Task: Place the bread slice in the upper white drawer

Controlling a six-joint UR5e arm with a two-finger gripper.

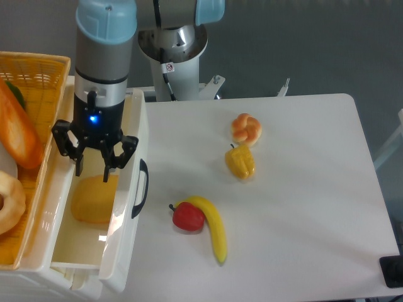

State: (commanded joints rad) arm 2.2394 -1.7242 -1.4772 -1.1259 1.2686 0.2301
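Lying flat on the floor of the upper white drawer (129,189), the bread slice (93,200) shows us a yellow-orange face, roughly square, with a darker edge along its lower side. Just above its top edge we see the gripper (93,168), its two dark fingers (80,165) spread apart and pointing down with nothing between them; whether the tips touch the slice we cannot tell. We note bare white floor below the slice toward the near end of the drawer, whose black curved handle (141,187) sits on the table-facing wall. To the other side lies a woven yellow basket (44,66) holding a long baguette (19,129). Well apart on the table (302,207) rest a knotted bun (246,128), a yellow pepper (240,162), a red fruit (187,216) and a banana (213,228).
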